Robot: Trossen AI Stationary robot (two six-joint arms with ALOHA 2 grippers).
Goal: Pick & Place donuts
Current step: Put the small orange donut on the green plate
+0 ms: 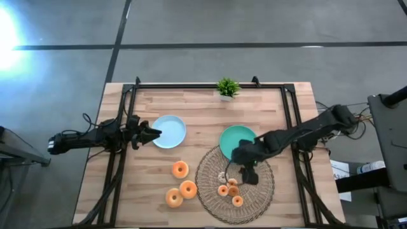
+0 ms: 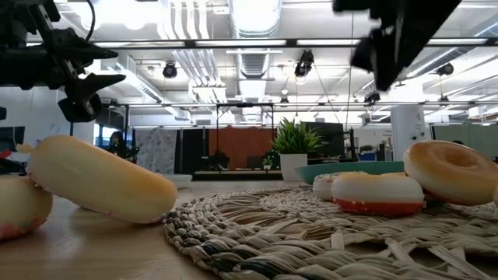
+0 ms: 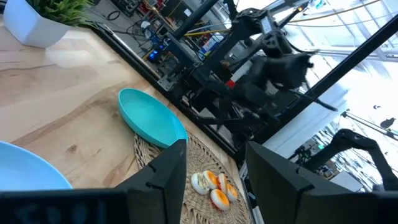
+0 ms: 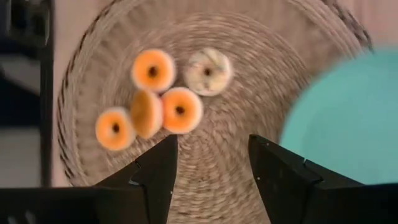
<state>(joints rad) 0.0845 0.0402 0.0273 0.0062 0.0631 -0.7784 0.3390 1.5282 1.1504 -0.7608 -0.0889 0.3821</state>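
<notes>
Several small donuts (image 4: 180, 109) lie in a cluster on the woven mat (image 1: 210, 184); one is iced white (image 4: 208, 71) and one stands on edge (image 4: 146, 113). Three larger donuts (image 1: 180, 170) rest on the bare wood left of the mat. In the low view one of them (image 2: 101, 183) tilts against its neighbour (image 2: 19, 206). My right gripper (image 4: 211, 155) hovers open above the mat, pointing steeply down, with nothing between its fingers; it is also seen from above (image 1: 248, 175). My left gripper (image 1: 156, 133) waits open and level at the blue plate's left rim.
A blue plate (image 1: 170, 131) sits left of centre. A green plate (image 1: 237, 141) overlaps the mat's far edge. A small potted plant (image 1: 227, 88) stands at the far edge. Black frame rails (image 1: 121, 159) run along both sides of the table.
</notes>
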